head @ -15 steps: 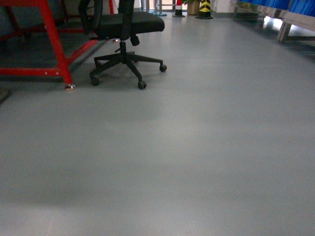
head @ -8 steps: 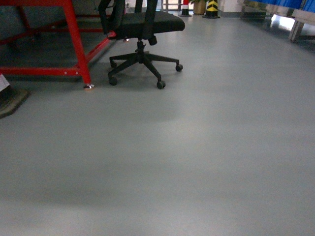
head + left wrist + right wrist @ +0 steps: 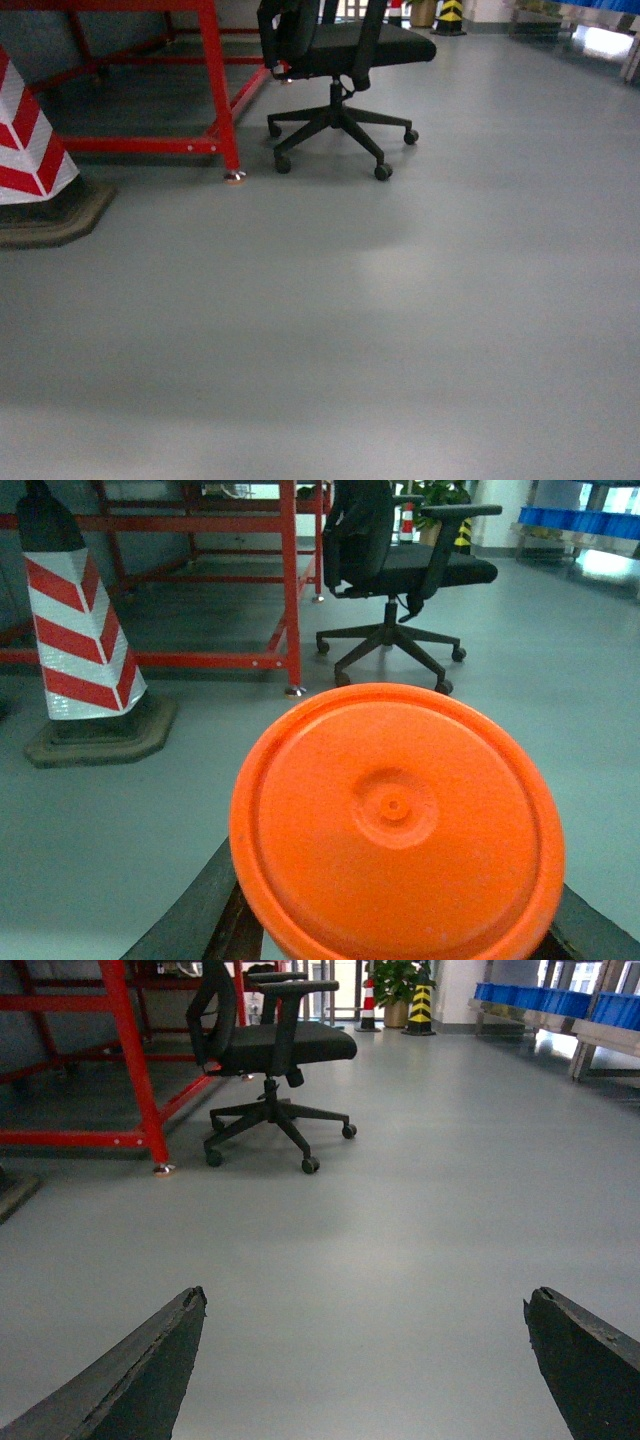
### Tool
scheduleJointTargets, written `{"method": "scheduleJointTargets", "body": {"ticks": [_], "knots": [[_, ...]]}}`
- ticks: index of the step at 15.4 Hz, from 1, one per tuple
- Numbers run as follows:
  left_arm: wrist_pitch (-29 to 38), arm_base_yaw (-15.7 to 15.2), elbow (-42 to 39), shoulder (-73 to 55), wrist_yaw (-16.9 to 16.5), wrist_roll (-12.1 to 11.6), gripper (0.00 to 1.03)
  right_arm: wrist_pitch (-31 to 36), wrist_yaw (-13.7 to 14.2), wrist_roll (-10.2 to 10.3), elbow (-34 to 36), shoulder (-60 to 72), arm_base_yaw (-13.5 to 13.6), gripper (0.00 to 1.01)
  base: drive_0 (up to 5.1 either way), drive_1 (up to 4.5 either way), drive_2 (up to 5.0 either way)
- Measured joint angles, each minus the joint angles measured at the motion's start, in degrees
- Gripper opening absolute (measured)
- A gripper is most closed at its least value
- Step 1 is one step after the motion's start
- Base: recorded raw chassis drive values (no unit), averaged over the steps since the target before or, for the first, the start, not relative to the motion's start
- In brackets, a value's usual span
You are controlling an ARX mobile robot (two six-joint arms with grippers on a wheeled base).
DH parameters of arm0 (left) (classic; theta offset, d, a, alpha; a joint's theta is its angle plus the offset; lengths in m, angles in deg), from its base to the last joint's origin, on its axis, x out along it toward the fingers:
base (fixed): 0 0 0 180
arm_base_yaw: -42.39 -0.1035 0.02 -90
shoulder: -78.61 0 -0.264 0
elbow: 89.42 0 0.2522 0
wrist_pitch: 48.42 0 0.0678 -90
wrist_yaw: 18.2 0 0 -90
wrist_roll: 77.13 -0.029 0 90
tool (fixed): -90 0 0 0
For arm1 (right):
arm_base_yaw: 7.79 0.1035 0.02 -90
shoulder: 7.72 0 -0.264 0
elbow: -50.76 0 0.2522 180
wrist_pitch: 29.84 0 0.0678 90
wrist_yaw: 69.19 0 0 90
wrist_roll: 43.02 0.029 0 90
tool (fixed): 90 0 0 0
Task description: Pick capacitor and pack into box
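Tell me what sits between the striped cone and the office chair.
In the head view, the red frame's leg stands between the striped cone and the office chair.

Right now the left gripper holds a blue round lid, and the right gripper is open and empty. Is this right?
Not quite. The lid is orange, not blue, as the left wrist view shows. The right gripper is indeed open and empty.

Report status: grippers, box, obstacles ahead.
Left gripper shut on orange round lid. Right gripper open, empty. Box and capacitor not in view. Ahead: office chair, red frame, striped cone.
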Motion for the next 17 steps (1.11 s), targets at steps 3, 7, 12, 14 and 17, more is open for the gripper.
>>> {"method": "scheduleJointTargets", "body": {"ticks": [3, 7, 12, 14, 17], "knots": [[0.0, 0.0, 0.0, 0.0, 0.0, 0.0, 0.44, 0.0, 0.0, 0.0, 0.0, 0.0, 0.0, 0.98, -4.9, 2.51, 2.5], [0.1, 0.0, 0.0, 0.0, 0.1, 0.0, 0.44, 0.1, 0.0, 0.0, 0.0, 0.0, 0.0, 0.98, -5.0, 2.41, 2.4], [0.0, 0.0, 0.0, 0.0, 0.0, 0.0, 0.44, 0.1, 0.0, 0.0, 0.0, 0.0, 0.0, 0.98, -5.0, 2.43, 2.4], [0.1, 0.0, 0.0, 0.0, 0.0, 0.0, 0.44, 0.0, 0.0, 0.0, 0.0, 0.0, 0.0, 0.98, -5.0, 2.43, 2.4], [0.1, 0.0, 0.0, 0.0, 0.0, 0.0, 0.44, 0.3, 0.0, 0.0, 0.0, 0.0, 0.0, 0.98, -5.0, 2.43, 2.4]]}}
